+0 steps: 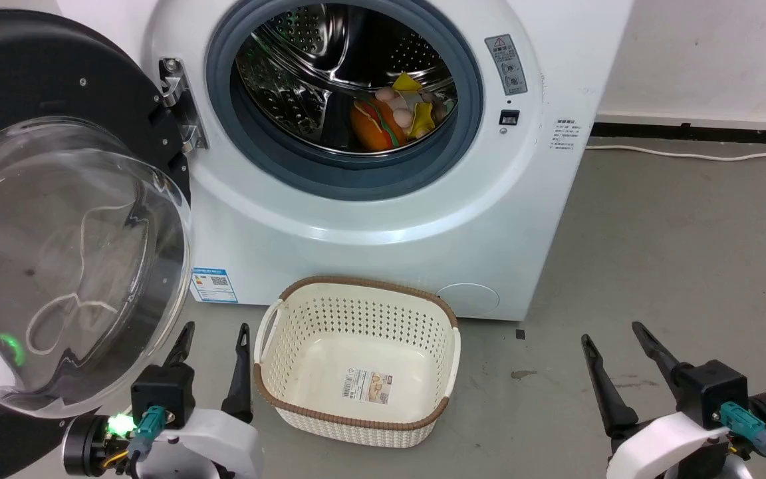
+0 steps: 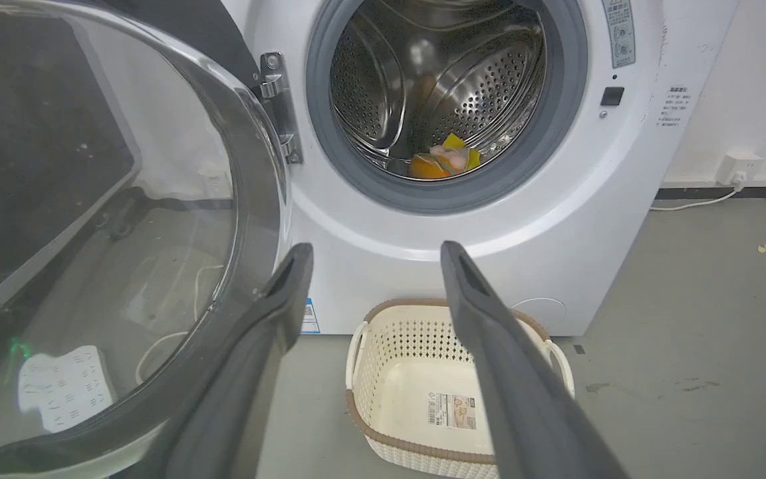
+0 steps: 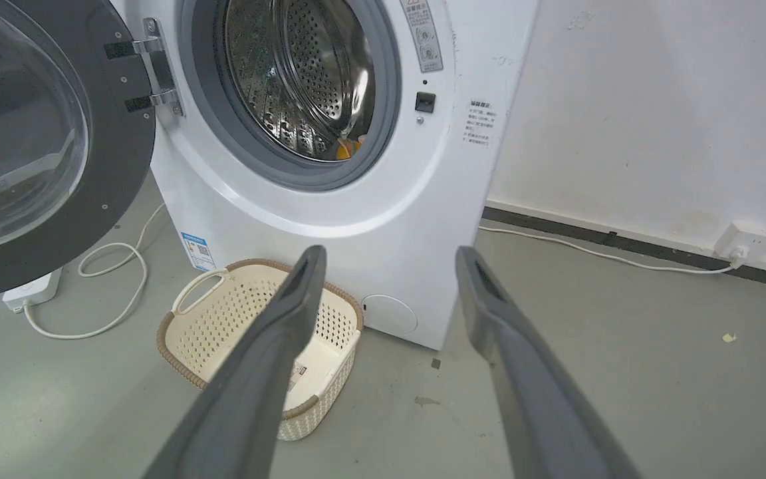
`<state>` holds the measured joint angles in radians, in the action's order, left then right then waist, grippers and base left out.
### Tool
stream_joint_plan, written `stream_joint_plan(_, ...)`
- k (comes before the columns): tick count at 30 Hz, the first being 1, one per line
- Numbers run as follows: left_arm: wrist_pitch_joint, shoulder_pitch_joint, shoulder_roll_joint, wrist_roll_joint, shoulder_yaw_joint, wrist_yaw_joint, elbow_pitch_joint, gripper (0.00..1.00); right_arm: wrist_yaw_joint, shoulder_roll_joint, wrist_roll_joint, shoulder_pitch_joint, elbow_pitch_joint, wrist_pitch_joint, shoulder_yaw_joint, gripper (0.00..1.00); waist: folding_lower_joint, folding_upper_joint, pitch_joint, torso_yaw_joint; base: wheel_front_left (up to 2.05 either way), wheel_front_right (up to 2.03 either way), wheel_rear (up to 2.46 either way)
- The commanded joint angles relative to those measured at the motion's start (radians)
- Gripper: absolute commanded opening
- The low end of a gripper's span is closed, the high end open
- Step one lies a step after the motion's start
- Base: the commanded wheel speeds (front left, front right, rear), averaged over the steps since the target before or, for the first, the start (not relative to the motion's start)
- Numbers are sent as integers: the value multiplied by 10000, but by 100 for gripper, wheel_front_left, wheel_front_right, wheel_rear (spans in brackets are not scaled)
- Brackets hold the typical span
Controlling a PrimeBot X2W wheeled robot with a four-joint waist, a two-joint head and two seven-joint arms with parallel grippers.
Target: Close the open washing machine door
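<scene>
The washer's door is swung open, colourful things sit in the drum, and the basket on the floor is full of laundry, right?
No: the cream perforated basket is empty apart from a label on its bottom, as the head view shows. The washing machine door does stand open, and colourful items do lie in the drum.

Glossy black plastic and smooth clear glass are shown by the washing machine door (image 1: 64, 253); shiny perforated steel by the drum (image 1: 303, 66) at twelve o'clock.
</scene>
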<state>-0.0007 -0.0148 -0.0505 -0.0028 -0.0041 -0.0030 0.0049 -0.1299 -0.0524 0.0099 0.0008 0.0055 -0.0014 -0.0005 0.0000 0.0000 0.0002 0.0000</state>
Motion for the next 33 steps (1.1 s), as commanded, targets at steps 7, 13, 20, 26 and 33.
stream_joint_plan(7,-235,-48,-42,32,-149,12,8,100,-1,2,201,29,36,-227,-105,100,0,0,-7,48,0,0,0)
stream_joint_plan(13,-339,-45,-73,24,-224,37,12,100,-1,3,217,56,39,-331,-113,100,0,0,-22,148,0,0,0)
stream_joint_plan(20,-485,-21,-141,5,-319,61,21,100,-1,4,242,109,18,-477,-107,100,0,0,-47,462,0,0,0)
stream_joint_plan(26,-610,4,-199,-18,-402,71,37,100,-2,5,277,179,32,-603,-29,100,0,0,-87,905,0,0,0)
stream_joint_plan(33,-757,88,-289,-40,-451,111,7,100,-2,6,378,185,64,-749,71,100,0,0,-115,1448,0,0,0)
